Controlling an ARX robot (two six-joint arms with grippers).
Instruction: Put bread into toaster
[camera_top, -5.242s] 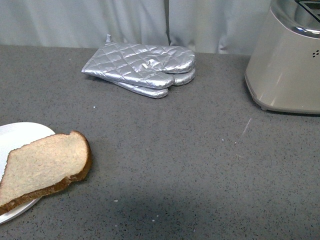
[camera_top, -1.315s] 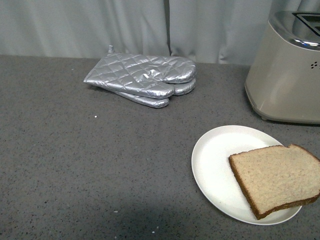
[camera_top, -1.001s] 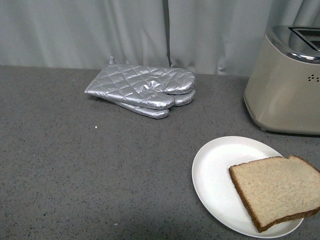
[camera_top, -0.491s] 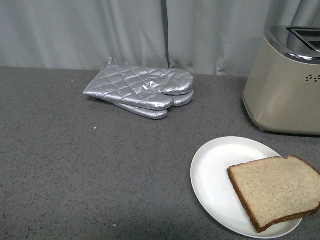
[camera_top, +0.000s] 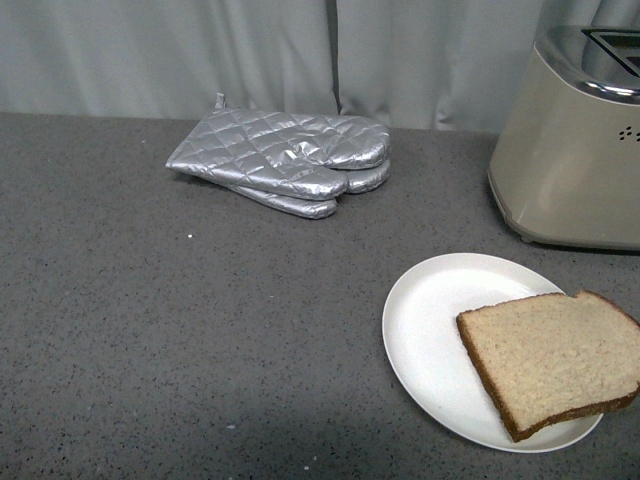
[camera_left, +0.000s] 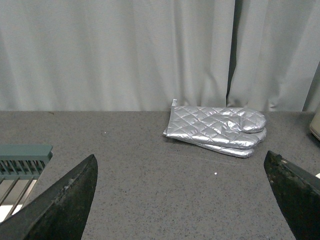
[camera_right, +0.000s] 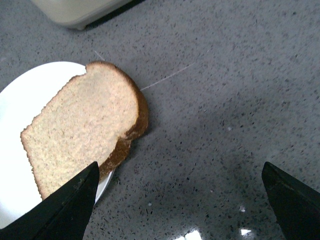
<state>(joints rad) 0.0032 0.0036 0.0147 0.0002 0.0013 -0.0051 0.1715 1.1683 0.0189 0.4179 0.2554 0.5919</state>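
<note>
a: what sits furthest left?
b: two silver quilted mitts (camera_top: 285, 160), stacked, cuffs left and tips right, on a speckled grey counter (camera_top: 150, 330).
a: where's the bread?
b: the bread (camera_top: 550, 360) lies flat on the right part of a round white plate (camera_top: 425, 320), near the counter's right side. its long axis runs left to right. the straight cut end points left, and the domed crust end points right and hangs past the rim. it has a pale, grainy crumb and a darker crust.
a: and the toaster?
b: the toaster (camera_top: 570, 140) stands behind the plate, apart from it. it's beige metal with rounded corners, a shiny top and small dot holes.
a: the grippers?
b: the left gripper (camera_left: 180, 200) is spread wide, holding nothing. the right gripper (camera_right: 180, 205) is spread too, with the bread near one finger.
</note>
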